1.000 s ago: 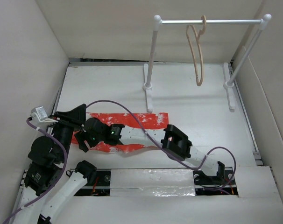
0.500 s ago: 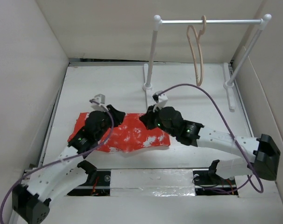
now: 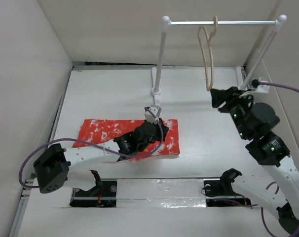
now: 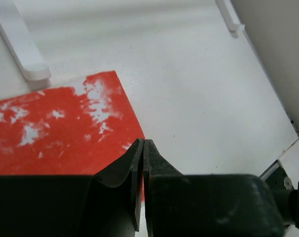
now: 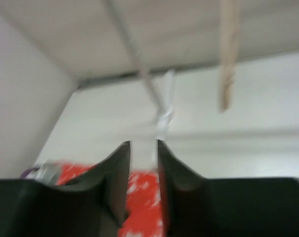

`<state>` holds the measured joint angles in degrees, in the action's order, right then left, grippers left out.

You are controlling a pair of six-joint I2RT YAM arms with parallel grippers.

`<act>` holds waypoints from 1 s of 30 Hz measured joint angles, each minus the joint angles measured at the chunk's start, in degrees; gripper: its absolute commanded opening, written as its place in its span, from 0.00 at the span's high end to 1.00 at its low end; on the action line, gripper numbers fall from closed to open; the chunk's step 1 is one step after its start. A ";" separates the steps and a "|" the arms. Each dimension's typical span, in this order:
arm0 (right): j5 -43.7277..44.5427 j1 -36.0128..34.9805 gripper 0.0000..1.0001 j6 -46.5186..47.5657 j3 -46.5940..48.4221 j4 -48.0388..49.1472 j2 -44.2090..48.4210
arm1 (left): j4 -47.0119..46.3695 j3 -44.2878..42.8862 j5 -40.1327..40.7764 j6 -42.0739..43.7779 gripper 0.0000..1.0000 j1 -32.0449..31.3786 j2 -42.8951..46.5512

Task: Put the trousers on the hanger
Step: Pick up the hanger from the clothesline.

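Having swung from trousers toward hanger, right gripper slightly parted, empty; left gripper closed.

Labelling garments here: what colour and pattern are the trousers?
Bright red-orange with white blotches; the trousers show best in the top external view.

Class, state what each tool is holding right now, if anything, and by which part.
Nothing is held. The left tool is shut above the flat trousers, with no cloth pinched; the right tool is open and empty near the hanger.
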<state>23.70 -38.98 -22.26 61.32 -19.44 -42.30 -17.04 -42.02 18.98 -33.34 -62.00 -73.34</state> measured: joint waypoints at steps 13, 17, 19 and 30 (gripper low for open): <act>-20.65 29.44 0.25 6.05 16.90 1.27 -28.46 | -10.27 8.55 0.72 6.82 0.93 1.92 11.65; -25.24 30.03 0.44 6.91 19.67 0.15 -36.04 | -10.75 8.90 -0.11 6.82 0.90 3.74 13.00; -25.49 30.01 0.70 7.13 20.55 0.22 -37.86 | -10.84 8.92 -0.48 6.82 0.89 3.93 13.07; -24.92 29.03 1.00 7.17 22.03 0.52 -38.95 | -10.93 9.31 -0.76 6.73 0.77 3.93 13.07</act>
<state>-1.21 -9.96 -15.09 83.35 -18.92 -81.25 -27.97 -32.71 18.22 -26.61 -58.06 -60.27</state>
